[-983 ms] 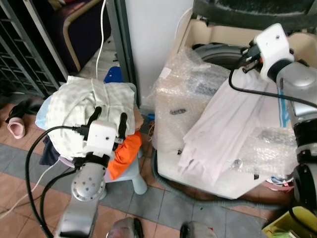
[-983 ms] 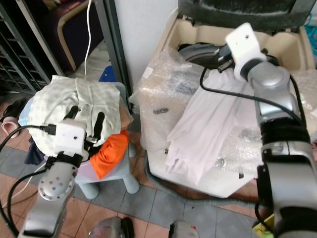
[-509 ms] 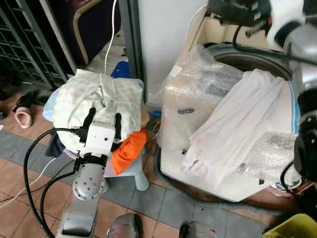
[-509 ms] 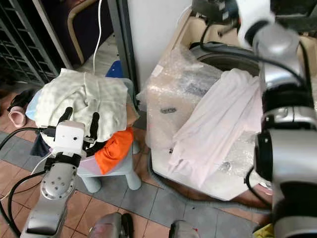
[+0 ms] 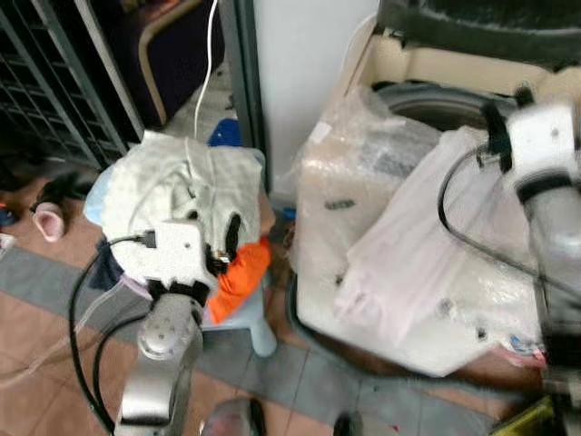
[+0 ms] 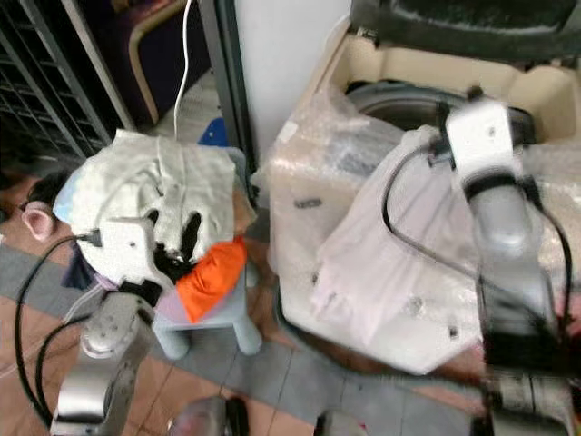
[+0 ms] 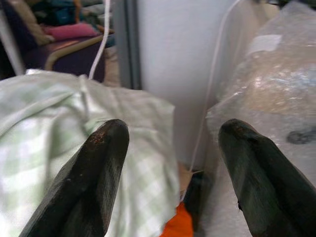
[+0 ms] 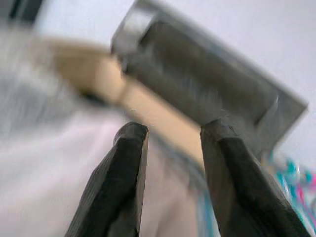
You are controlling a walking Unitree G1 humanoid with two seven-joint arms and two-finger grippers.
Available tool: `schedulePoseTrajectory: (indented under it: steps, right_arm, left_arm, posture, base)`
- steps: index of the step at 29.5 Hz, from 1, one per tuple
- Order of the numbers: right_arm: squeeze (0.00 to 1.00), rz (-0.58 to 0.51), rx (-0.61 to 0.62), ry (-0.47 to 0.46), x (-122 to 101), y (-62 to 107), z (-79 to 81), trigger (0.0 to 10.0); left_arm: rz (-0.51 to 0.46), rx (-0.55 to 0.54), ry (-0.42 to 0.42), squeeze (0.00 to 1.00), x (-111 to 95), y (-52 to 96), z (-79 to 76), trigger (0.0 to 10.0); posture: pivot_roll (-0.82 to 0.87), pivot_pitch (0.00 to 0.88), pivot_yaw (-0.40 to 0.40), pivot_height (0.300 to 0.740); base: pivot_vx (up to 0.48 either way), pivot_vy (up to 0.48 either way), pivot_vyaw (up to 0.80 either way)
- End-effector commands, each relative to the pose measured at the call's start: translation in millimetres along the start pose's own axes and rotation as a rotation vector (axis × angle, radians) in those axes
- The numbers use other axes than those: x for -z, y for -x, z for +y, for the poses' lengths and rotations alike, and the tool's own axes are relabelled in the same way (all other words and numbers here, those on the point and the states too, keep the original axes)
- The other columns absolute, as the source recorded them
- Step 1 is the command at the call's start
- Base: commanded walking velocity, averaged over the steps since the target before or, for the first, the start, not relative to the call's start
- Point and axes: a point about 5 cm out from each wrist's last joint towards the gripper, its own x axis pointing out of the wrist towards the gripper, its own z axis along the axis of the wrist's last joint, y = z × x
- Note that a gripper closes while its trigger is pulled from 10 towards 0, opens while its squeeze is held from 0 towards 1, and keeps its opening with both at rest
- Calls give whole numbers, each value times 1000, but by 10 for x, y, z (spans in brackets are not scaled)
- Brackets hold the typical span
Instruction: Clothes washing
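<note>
Right tool (image 6: 477, 100) lowered back over white garment (image 6: 381, 245).

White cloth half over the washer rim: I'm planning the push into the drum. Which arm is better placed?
Right, probably. The right claw is open above the white cloth; the left claw sits over the laundry pile.

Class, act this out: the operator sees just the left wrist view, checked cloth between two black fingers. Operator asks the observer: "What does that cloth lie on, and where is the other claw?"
Observer: The checked cloth tops a pile on a small stool, over an orange garment.
Operator: And the other claw?
Observer: The right claw is open, up at the washing machine.
Operator: Anything on the machine?
Observer: A white garment drapes over its front edge.
</note>
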Motion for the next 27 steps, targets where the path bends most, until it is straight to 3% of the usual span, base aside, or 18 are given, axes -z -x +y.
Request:
schedulePoseTrajectory:
  steps: [1, 4, 7, 8, 9, 10, 11, 12, 13, 18, 21, 27]
  right_arm:
    - [1000, 9, 14, 17, -38, 53, 31, 10000]
    - [1000, 151, -21, -13, 168, 206, 222, 10000]
    - [1000, 182, -58, -33, 228, 211, 315, 10000]
    - [1000, 226, -92, -51, 278, 206, 391, 3490]
    - [1000, 226, -92, -51, 278, 206, 391, 3490]
    - [910, 262, -109, -80, 314, 205, 439, 0]
    - [910, 277, -114, -97, 329, 205, 458, 0]
    - [145, 293, -125, -114, 342, 201, 480, 0]
    - [0, 303, -133, -125, 349, 195, 497, 0]
    - [0, 321, -204, -148, 330, 125, 628, 0]
    - [0, 427, -213, -287, 401, 82, 717, 0]
    - [0, 423, -253, -288, 375, 12, 722, 0]
  left_arm:
    - [10, 10, 1, 0, -1, 13, 3, 10000]
    - [20, 22, 7, 0, -1, 22, -21, 10000]
    - [27, 27, 4, 0, 5, 28, -30, 10000]
    - [37, 30, -5, 0, 23, 43, -15, 10000]
    - [37, 30, -5, 0, 23, 43, -15, 10000]
    - [43, 24, -10, 0, 34, 49, 10, 10000]
    - [44, 19, -12, 0, 38, 49, 25, 10000]
    - [46, 15, -15, 0, 39, 48, 38, 10000]
    - [46, 12, -18, 0, 39, 46, 47, 10000]
    - [52, 4, -29, 0, 43, 26, 70, 10000]
    - [35, -12, -34, 0, 13, -24, 93, 10000]
    - [38, -13, -34, 0, 9, -27, 80, 10000]
  posture:
    - [-81, 83, 82, 740]
    - [-76, 83, 79, 740]
    - [-70, 82, 70, 740]
    - [-67, 83, 67, 740]
    - [-67, 83, 67, 740]
    - [-64, 83, 62, 740]
    - [-64, 83, 62, 740]
    - [-60, 84, 59, 740]
    - [-60, 84, 59, 740]
    - [-60, 85, 57, 740]
    - [-55, 89, 62, 740]
    - [-57, 100, 53, 740]
  base:
    - [0, 0, 0]
    - [0, 0, 0]
    - [0, 0, 0]
    - [0, 0, 0]
    - [0, 0, 0]
    - [0, 0, 0]
    - [0, 0, 0]
    - [0, 0, 0]
    - [0, 0, 0]
    - [0, 0, 0]
    - [0, 0, 0]
    - [0, 0, 0]
